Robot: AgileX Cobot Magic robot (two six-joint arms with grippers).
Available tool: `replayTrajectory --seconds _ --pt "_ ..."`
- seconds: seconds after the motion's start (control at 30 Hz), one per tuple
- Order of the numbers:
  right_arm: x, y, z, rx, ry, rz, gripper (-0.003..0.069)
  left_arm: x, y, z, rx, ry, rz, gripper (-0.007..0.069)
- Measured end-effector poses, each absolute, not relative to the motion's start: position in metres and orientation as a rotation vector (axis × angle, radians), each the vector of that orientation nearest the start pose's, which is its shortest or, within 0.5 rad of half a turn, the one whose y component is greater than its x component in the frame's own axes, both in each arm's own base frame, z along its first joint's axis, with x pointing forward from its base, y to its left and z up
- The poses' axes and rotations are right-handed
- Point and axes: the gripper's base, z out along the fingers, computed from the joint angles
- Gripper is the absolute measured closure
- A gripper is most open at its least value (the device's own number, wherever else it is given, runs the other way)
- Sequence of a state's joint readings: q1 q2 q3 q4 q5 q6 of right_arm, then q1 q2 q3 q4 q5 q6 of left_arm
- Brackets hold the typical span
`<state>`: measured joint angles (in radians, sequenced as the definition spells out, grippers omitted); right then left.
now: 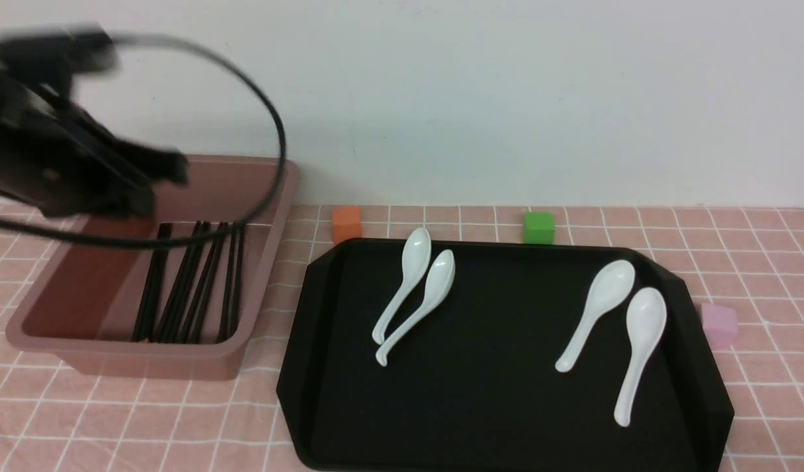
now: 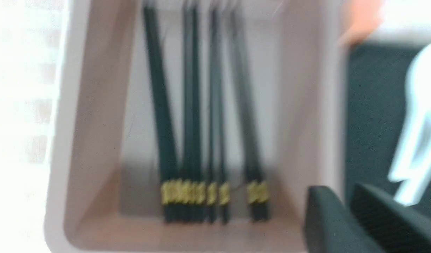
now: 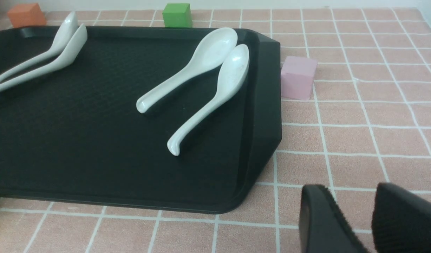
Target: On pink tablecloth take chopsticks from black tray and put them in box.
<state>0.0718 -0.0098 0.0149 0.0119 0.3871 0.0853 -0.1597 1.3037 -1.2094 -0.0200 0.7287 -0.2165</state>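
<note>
Black tray (image 1: pixel 506 354): holds spoons (image 1: pixel 611 285), no chopsticks seen; transfer looks complete.
Box (image 1: pixel 156 360): beside the tray, on its left.
Left end effector (image 2: pixel 339 196): the nearer, above the box; fingers slightly apart, still closing, apparently empty.
Chopsticks (image 1: pixel 202 285): in the box, below that end effector; long axes run near to far, gold bands (image 2: pixel 183 192) nearest the robot.
Likely move: withdrawal.

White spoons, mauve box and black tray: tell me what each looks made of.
White spoons: likely glazed ceramic, going by the glossy highlights, though shiny plastic could look alike.
Mauve box: apparently moulded plastic with a satin finish; rounded corners and a rolled rim suggest it.
Black tray: probably plastic, matte, since its flat base shows hardly any reflection.
</note>
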Motion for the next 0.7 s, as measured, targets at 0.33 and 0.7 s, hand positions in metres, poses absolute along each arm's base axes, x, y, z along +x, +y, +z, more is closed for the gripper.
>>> replayTrajectory --seconds 0.33,0.7 --pt "0.052 0.004 0.174 0.020 1.877 0.120 0.0419 0.162 -0.030 0.381 -0.062 1.971 -0.306 0.0638" --pt "0.052 0.004 0.174 0.020 1.877 0.120 0.0419 0.067 -0.015 0.295 -0.070 1.828 -0.343 0.0638"
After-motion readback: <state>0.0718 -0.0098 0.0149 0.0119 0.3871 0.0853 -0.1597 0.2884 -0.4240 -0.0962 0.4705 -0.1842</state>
